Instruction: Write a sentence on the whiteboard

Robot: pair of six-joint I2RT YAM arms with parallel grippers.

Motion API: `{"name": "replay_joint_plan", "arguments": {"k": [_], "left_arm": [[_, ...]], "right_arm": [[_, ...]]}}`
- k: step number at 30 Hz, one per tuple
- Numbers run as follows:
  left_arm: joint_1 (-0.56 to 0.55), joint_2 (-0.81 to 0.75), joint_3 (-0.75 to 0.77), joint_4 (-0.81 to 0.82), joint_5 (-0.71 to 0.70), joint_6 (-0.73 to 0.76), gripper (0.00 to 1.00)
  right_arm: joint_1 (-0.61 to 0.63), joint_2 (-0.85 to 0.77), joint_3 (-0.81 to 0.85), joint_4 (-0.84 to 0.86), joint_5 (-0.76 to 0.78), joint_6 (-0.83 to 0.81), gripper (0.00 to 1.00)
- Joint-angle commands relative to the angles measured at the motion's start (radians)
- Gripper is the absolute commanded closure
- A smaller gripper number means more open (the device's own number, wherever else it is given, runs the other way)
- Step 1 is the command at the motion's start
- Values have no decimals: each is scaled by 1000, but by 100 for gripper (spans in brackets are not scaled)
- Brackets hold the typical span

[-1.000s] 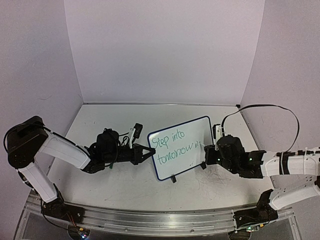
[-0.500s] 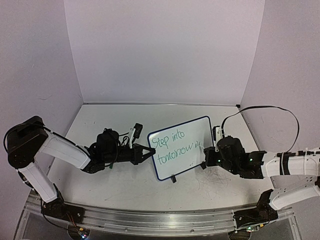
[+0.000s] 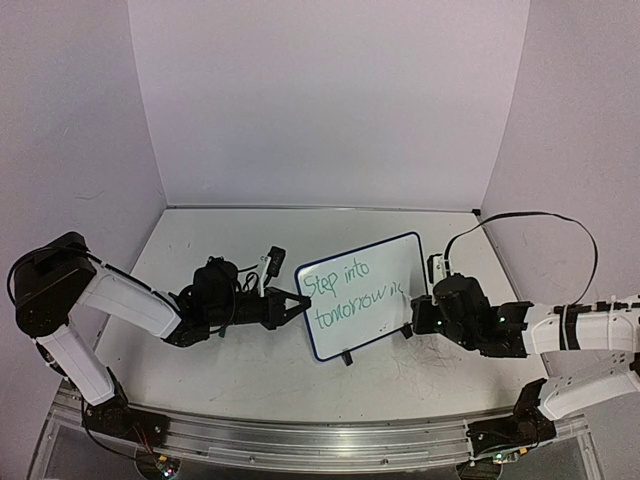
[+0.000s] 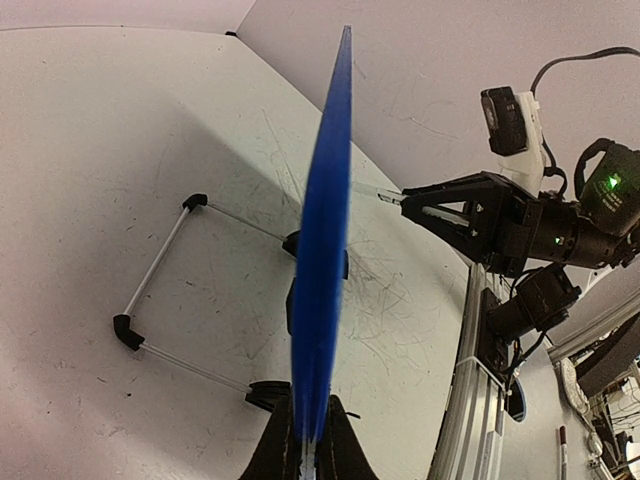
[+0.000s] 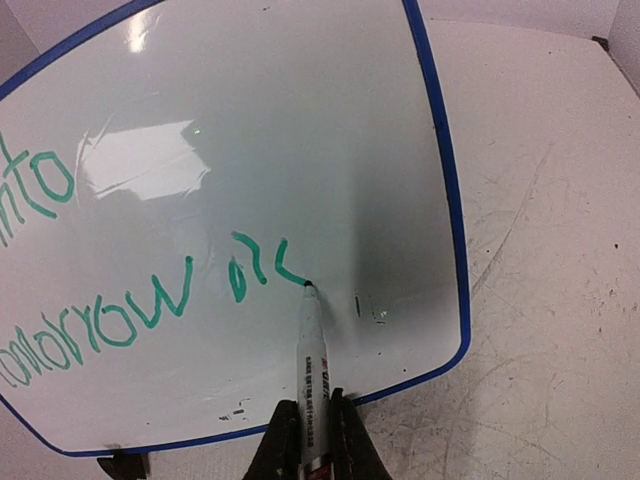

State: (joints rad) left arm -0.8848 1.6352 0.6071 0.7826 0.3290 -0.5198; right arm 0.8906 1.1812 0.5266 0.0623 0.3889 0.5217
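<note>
The whiteboard [image 3: 362, 295] stands tilted on its black feet mid-table, blue-rimmed, seen edge-on as a blue strip [image 4: 322, 250] in the left wrist view. My left gripper [image 3: 298, 301] is shut on the board's left edge, its jaws pinching the rim [image 4: 310, 452]. The sentence [image 3: 345, 292] in green reads "Step into tomorrow" plus a few fresh strokes [image 5: 262, 266]. My right gripper [image 5: 310, 432] is shut on a white marker [image 5: 312, 360], whose tip touches the board at the end of the last green stroke. The right gripper [image 3: 408, 322] sits at the board's lower right.
A wire stand with black corner pieces [image 4: 160, 290] lies on the table behind the board. The tabletop [image 3: 240, 370] carries faint grey scribbles. Purple walls close in the back and both sides. A metal rail [image 3: 300, 440] runs along the near edge.
The right gripper with the marker has shifted slightly down and right, adding a new green stroke after "tomorrow". The left arm and the board have held still.
</note>
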Motion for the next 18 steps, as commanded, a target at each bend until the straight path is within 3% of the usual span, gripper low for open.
{"name": "replay_joint_plan", "arguments": {"k": [1, 18], "left_arm": [[4, -14, -9, -51, 2, 15, 100], [4, -15, -7, -50, 4, 14, 100]], "right_arm": [[-5, -15, 3, 22, 45, -5, 100], [-4, 1, 23, 92, 64, -39, 100]]}}
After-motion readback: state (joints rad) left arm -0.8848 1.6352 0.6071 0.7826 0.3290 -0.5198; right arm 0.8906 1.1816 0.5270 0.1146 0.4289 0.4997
